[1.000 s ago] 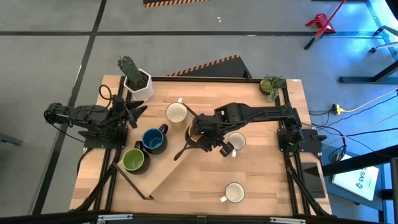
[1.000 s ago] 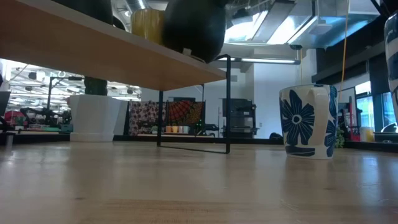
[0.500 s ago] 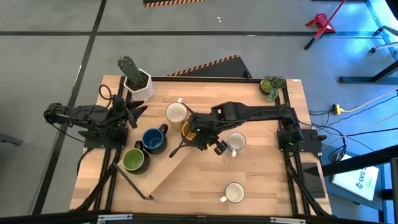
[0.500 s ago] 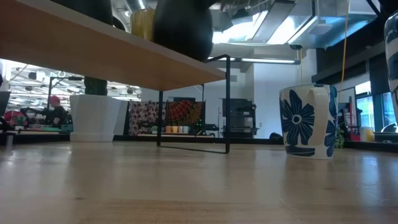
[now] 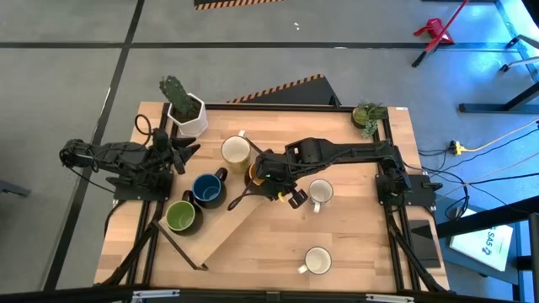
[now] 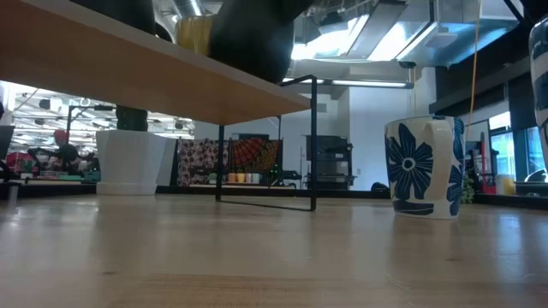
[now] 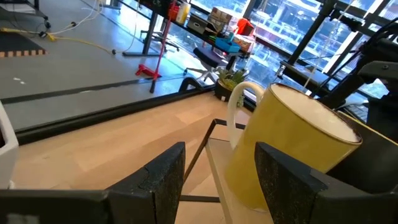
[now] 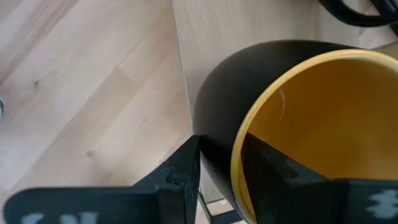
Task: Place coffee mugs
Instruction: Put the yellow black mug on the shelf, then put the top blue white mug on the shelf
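Right gripper (image 5: 268,178) has loosened around the rim of a mug that is black outside and yellow-orange inside (image 8: 298,118), one finger inside the wall and one outside, per the right wrist view. This mug is standing on the raised wooden shelf (image 5: 221,231), near the shelf's end toward the desk's middle, just beside the cream mug (image 5: 237,151).

Left gripper (image 7: 214,171) is waiting at the desk's left edge, fingers spread and gripping nothing, facing the cream mug.

Other mugs: dark blue mug (image 5: 207,188) and green mug (image 5: 180,216) are sitting on the shelf; one white mug (image 5: 320,192) is on the desk right of the gripper, another (image 5: 317,261) near the front edge. The low view is showing a blue-flowered white mug (image 6: 421,167) standing on the desk.

Judgement on the step: the mug is resting on the shelf, so finish opening and draw the fingers away. Stay clear of the cream mug and don't drag on the rim, since that can tip the mug on release.
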Robot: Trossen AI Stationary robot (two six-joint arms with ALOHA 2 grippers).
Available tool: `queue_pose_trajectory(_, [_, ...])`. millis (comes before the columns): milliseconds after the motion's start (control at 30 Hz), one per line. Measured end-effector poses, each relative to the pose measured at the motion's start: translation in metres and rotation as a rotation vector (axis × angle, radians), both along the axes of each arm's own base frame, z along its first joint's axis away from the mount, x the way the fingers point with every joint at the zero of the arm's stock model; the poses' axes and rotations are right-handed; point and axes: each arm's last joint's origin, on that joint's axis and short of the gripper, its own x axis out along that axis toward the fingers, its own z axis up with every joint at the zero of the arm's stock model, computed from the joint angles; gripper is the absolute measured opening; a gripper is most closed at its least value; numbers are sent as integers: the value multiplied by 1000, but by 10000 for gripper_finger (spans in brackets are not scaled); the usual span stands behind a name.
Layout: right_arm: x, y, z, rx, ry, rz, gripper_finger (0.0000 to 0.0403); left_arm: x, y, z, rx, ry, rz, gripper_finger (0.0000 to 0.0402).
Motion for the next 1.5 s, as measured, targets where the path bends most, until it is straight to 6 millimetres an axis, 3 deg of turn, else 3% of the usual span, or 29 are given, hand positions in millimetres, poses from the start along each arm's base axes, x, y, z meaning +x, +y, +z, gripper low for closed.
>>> queue_pose_trajectory(233, [2,0,1,-7,-18,4,108,0,0,0,0,0,0,188])
queue_pose_trajectory(533, [-3,-3,21,-73,-94,-12,185,0,0,0,3,2,0,188])
queue_pose_trajectory(667, [-6,-4,32,-102,-130,-28,198,0,0,0,3,2,0,188])
queue_pose_trajectory(800, [-21,-4,46,-78,-141,-71,192,0,0,0,3,3,0,188])
queue_pose_trajectory(933, [-48,-1,58,-43,-69,-274,180,0,0,0,4,4,1,188])
queue_pose_trajectory(1200, [-62,39,28,35,84,-529,175,0,0,0,3,4,1,188])
queue_pose_trajectory(1300, [-66,53,2,19,173,-614,175,0,0,0,3,2,0,188])
queue_pose_trajectory(1500, [-78,58,-54,-3,393,-780,175,0,0,0,3,2,0,188])
